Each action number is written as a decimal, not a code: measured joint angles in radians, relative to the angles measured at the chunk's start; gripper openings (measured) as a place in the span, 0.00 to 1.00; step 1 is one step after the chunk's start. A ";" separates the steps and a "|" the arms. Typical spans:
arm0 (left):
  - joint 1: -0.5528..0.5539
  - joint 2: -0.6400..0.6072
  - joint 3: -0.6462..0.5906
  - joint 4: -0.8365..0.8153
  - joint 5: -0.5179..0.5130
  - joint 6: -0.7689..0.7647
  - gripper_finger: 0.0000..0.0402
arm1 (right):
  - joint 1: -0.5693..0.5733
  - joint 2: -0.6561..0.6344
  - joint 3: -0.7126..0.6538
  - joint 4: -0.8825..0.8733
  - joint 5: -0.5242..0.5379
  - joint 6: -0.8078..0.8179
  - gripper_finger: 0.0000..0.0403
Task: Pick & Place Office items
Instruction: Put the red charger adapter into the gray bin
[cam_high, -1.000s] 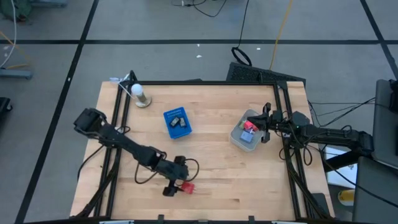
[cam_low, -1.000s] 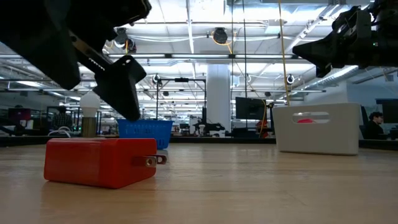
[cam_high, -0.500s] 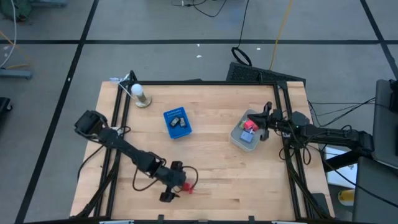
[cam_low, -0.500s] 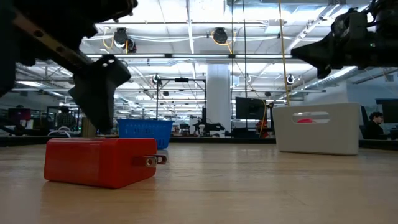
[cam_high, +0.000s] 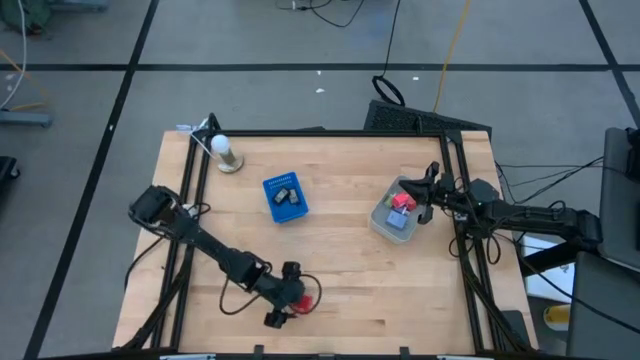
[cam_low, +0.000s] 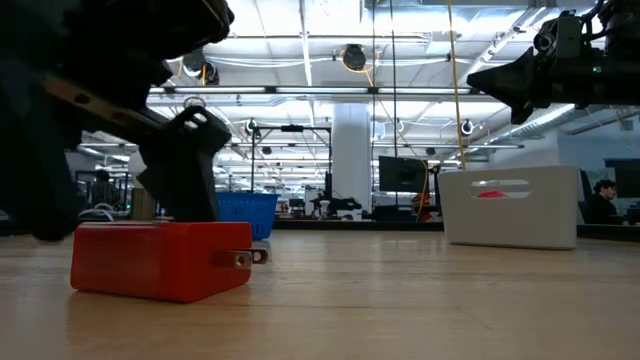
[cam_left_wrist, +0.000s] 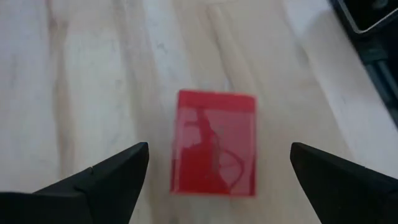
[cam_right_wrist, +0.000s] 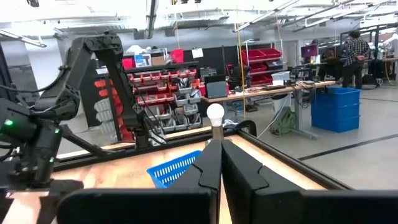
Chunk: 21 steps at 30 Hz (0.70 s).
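Locate the left pincer (cam_high: 288, 297) near the front edge of the counter (cam_high: 340, 270): its fingers (cam_left_wrist: 106, 177) stand wide, one on each side of the red plug block (cam_left_wrist: 214, 142), gripping nothing. The block lies flat on the wood (prongs (cam_low: 258, 257) visible in the low view). You will find no legible label on it. The right pincer (cam_high: 424, 196), fingers pressed together, hovers at the grey bin (cam_high: 393, 218). Two dark items rest in the blue tray (cam_high: 284, 197).
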 joint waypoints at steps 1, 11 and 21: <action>-0.003 0.014 0.004 0.015 -0.001 0.002 0.98 | 0.000 0.002 0.000 0.000 0.000 0.000 0.01; 0.034 0.115 0.085 0.002 -0.001 0.004 0.98 | 0.000 0.010 0.000 -0.025 -0.053 0.000 0.01; 0.044 0.115 0.088 -0.014 0.039 -0.009 0.81 | 0.000 0.010 0.000 -0.027 -0.057 0.000 0.01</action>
